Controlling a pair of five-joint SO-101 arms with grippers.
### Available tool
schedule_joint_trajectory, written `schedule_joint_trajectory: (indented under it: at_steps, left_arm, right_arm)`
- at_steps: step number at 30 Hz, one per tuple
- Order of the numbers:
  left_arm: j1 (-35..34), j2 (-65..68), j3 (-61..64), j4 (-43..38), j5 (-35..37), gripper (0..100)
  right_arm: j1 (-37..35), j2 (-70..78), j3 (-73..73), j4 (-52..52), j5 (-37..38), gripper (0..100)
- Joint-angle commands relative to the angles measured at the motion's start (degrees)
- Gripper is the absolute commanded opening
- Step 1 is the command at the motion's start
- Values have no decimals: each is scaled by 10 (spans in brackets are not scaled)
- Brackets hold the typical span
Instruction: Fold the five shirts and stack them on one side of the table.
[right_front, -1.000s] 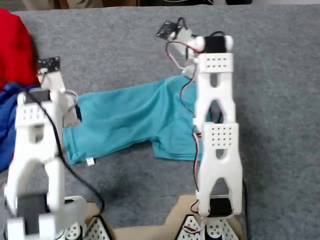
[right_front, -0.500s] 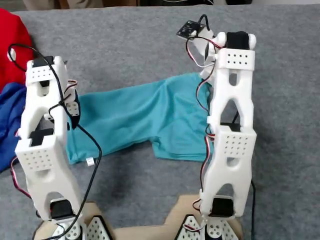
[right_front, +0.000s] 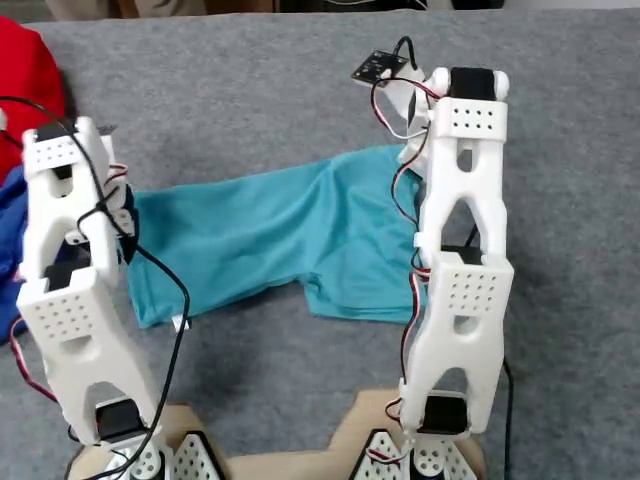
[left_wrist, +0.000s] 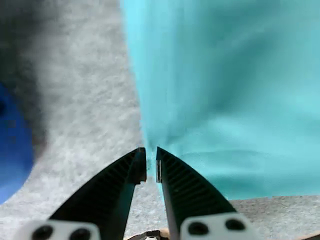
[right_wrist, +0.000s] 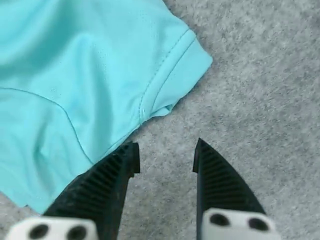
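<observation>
A teal shirt (right_front: 260, 240) lies spread across the middle of the grey table (right_front: 560, 200). In the left wrist view my left gripper (left_wrist: 151, 162) is shut over the shirt's (left_wrist: 225, 90) left edge, with teal cloth beneath the black fingers. From above, that gripper (right_front: 125, 215) sits at the shirt's left end. My right gripper (right_wrist: 165, 155) stands open over bare grey cloth, just off the teal sleeve (right_wrist: 175, 75), holding nothing. The right arm (right_front: 455, 230) covers the shirt's right side.
A red shirt (right_front: 25, 85) and a blue shirt (right_front: 10, 235) lie bunched at the far left edge; the blue one (left_wrist: 12, 145) lies close to my left gripper. The arm bases stand on a board (right_front: 340, 445) at the front.
My left arm has moved down to the teal shirt's left edge. The right arm moved right a second ago and has held still since.
</observation>
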Motion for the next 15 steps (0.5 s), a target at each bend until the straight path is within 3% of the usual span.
schedule_joint_trajectory:
  at_steps: [1,5,8,15]
  left_arm:
    - [25,16,-43,6,0,53]
    - [18,44,-79,26,18,62]
    - [-4,37,-72,28,18,139]
    - [-4,-122,67,28,-26,153]
  right_arm:
    - [3,-47,0,9,-13,196]
    - [3,-48,0,11,-18,196]
    - [3,-65,20,11,-12,196]
    - [-23,-272,300,-4,36,196]
